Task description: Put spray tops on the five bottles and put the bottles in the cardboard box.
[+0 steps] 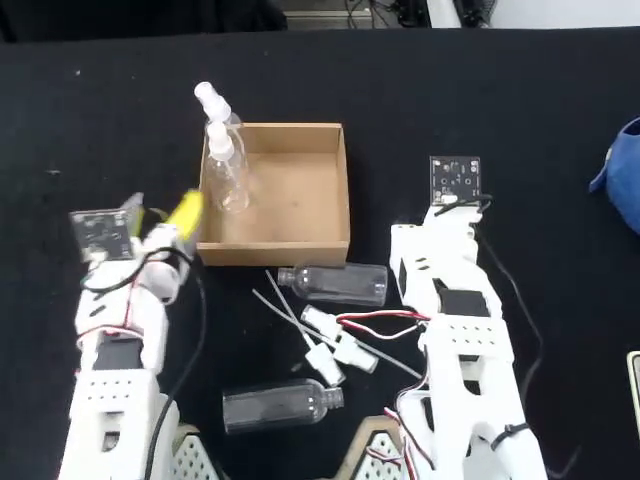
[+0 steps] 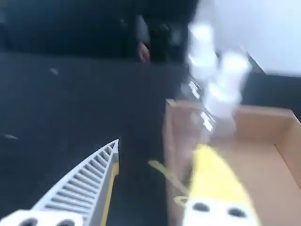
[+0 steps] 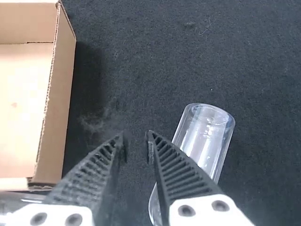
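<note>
— where are the bottles?

— two capped bottles [image 1: 226, 170] stand upright at the far left corner of the cardboard box [image 1: 300, 235]. a bare bottle [image 1: 335, 283] lies on the black table [image 1: 520, 90] just in front of the box, and another uncapped bottle [image 1: 280, 408] lies nearer the arms. loose spray tops [image 1: 335, 345] lie between those two.

— and the grippers?

— the left gripper [image 2: 160, 145] is at the box's near left corner, fingers partly open, the yellow one over the inside and the pale one outside the wall, holding nothing. the right gripper [image 3: 135, 136] is over the table beside the bare bottle by the box, with a narrow gap between its fingers and nothing in it.
</note>
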You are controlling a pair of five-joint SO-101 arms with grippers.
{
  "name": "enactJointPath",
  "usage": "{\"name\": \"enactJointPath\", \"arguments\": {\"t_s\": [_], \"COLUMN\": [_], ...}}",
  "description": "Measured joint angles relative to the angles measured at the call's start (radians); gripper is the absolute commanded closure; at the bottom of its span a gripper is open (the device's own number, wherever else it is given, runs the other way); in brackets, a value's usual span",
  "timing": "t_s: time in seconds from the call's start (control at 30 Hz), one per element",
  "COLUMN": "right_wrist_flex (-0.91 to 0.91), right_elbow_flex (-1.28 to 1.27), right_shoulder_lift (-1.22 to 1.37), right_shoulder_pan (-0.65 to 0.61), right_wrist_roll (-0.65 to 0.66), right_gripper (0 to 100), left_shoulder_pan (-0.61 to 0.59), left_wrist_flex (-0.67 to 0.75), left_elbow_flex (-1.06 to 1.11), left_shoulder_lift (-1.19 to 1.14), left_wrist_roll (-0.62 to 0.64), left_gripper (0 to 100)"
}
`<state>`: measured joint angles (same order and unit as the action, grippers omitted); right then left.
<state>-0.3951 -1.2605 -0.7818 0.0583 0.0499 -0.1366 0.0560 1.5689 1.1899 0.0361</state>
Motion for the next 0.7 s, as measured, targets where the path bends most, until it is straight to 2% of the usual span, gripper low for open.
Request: {"name": "enactJointPath", "arguments": {"t_s": [0.1, 0.2, 0.4, 0.7], "right_wrist_flex": [0.0, 0.0, 0.0, 0.0], "right_elbow_flex": [0.0, 0.0, 0.0, 0.0], "right_shoulder_lift": [0.0, 0.0, 0.0, 0.0], "right_shoulder_pan": [0.0, 0.0, 0.0, 0.0], "right_wrist_roll": [0.0, 0.0, 0.0, 0.0], "right_gripper": [93.5, 93.5, 93.5, 93.5], "left_shoulder_pan": [-0.078, -0.138, -0.172, -0.169], "left_wrist_flex": [-0.003, -0.008, -0.009, -0.233], "left_elbow_flex": [0.0, 0.017, 0.109, 0.107], "left_shoulder_lift": [0.089, 0.18, 0.361, 0.609], "left_wrist_roll": [0.0, 0.0, 0.0, 0.0], "left_gripper": [98, 96, 96, 96]}}
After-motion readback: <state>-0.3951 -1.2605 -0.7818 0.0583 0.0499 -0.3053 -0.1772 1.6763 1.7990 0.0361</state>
